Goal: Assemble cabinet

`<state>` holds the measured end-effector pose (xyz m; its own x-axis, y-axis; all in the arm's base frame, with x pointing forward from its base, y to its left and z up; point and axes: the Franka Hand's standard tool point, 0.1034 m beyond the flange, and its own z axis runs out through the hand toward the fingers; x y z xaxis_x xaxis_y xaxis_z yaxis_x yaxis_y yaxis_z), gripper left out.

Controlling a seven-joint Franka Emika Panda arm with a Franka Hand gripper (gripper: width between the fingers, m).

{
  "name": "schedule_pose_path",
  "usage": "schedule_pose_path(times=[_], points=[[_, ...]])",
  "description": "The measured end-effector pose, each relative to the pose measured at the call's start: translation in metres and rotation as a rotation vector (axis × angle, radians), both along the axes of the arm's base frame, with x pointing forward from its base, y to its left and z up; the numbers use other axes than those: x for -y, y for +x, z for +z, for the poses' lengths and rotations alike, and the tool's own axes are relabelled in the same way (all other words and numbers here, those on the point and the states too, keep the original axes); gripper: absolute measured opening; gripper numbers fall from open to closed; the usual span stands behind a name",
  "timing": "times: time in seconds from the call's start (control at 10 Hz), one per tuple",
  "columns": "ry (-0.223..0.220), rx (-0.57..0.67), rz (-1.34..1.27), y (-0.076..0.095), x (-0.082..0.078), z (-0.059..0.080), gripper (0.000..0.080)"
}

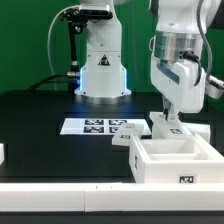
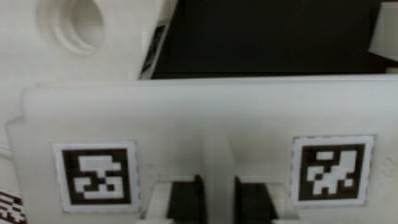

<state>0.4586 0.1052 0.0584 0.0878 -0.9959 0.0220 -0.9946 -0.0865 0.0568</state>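
Note:
The cabinet's open white box (image 1: 176,160) stands at the front of the exterior view's right, with a tag on its front wall. My gripper (image 1: 168,112) hangs just behind it, its jaws close together on the thin raised rib in the middle of a white tagged cabinet panel (image 1: 170,126). In the wrist view my gripper (image 2: 217,200) shows dark fingers (image 2: 182,200) with a thin white strip between them. The panel (image 2: 214,120) fills that view and carries two tags. A small white block (image 1: 124,136) lies left of the box.
The marker board (image 1: 98,126) lies flat mid-table in front of the robot base (image 1: 100,70). Another white part with an oval hole (image 2: 80,30) lies beyond the panel. A white piece (image 1: 3,155) sits at the exterior view's left edge.

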Motion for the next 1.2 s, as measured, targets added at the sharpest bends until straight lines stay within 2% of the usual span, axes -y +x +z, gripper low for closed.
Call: schedule_pose_path(times=[0.4,0.7,1.2], points=[[0.025,0.0,-0.111,0.001,-0.005,0.015,0.0064],[0.02,-0.001,-0.1,0.002,-0.006,0.013,0.0064],[0.016,0.002,-0.077,0.008,0.004,0.012,0.0064]])
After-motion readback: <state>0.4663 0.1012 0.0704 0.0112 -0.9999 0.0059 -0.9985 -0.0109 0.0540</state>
